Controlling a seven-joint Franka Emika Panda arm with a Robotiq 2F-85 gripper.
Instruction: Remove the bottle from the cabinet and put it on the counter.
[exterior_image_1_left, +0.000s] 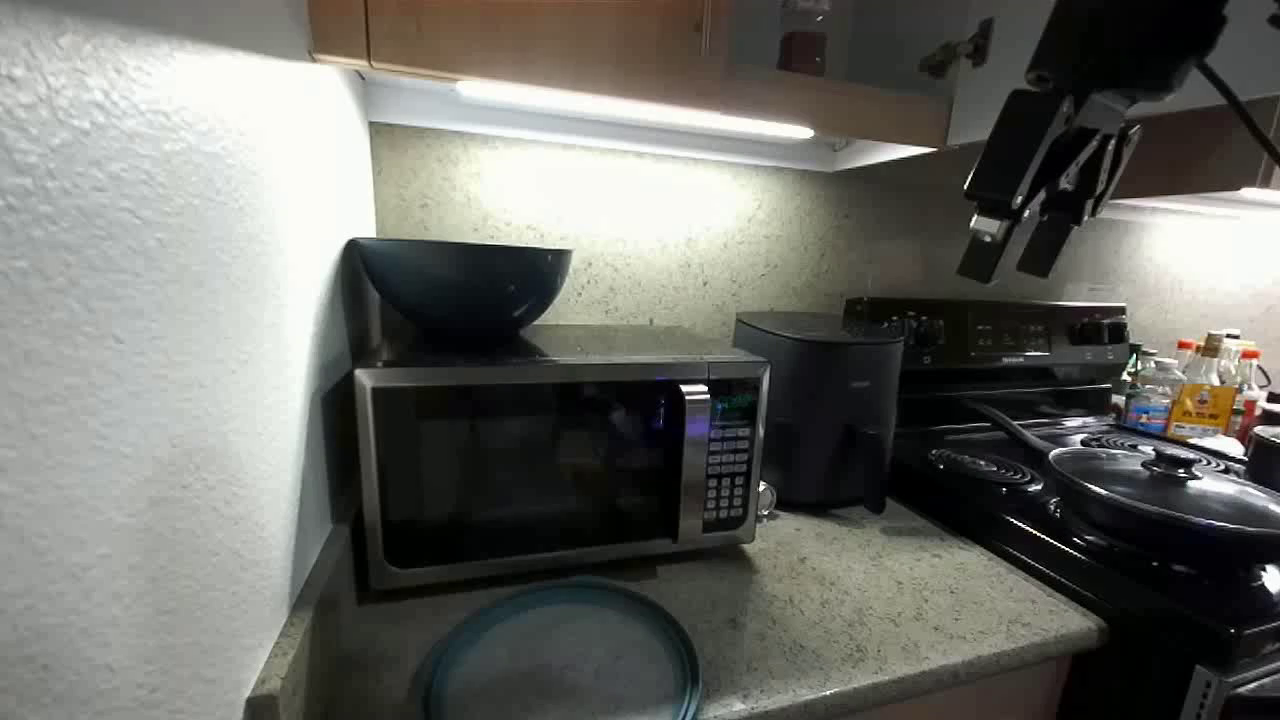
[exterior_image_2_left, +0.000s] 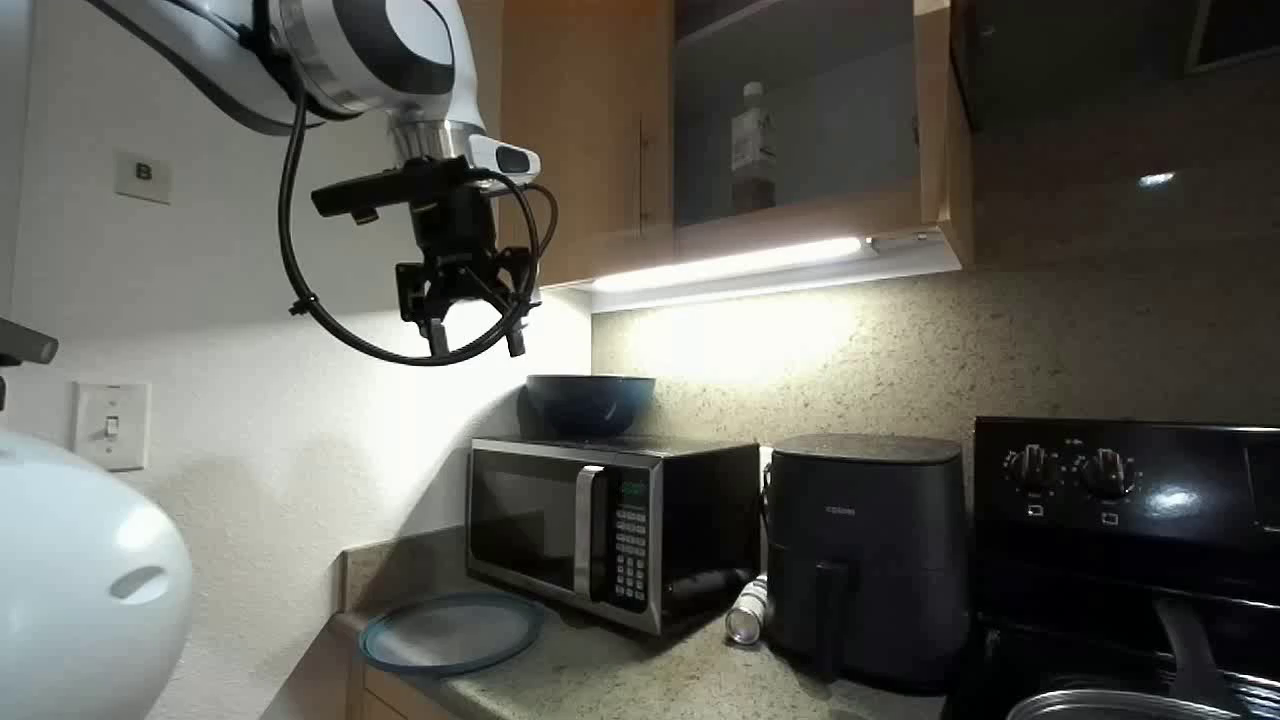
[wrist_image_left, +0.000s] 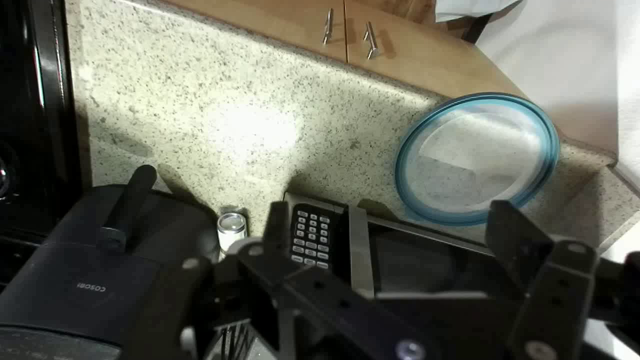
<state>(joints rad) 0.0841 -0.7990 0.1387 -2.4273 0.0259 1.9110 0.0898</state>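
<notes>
Wrist view: the end effector has its fingers spread wide apart, and part of the front of the microwave shows in the gap between them. In both exterior views it hangs in the air with its fingertips pointing down, well apart from the bottle.

The bottle, slim and clear with a white cap, a pale label and brown contents in its lower part, stands upright in the open compartment of the light brown wooden wall cabinet, above the speckled tabletop. In an exterior view its upper part is cut off by the edge of the frame. A lit strip light runs along the underside of the cabinet.

On the tabletop stand the microwave and, beside it, a black Cosori air fryer. A silver-and-white can lies on its side between the two. A dark blue bowl rests on top of the microwave. In front of the microwave a round translucent disc with a blue rim lies flat, near the tabletop's front edge.

Next to the air fryer is a black electric range with a lidded frying pan on it. Beyond the pan, in an exterior view, stands a cluster of condiment bottles, one with a yellow label.
</notes>
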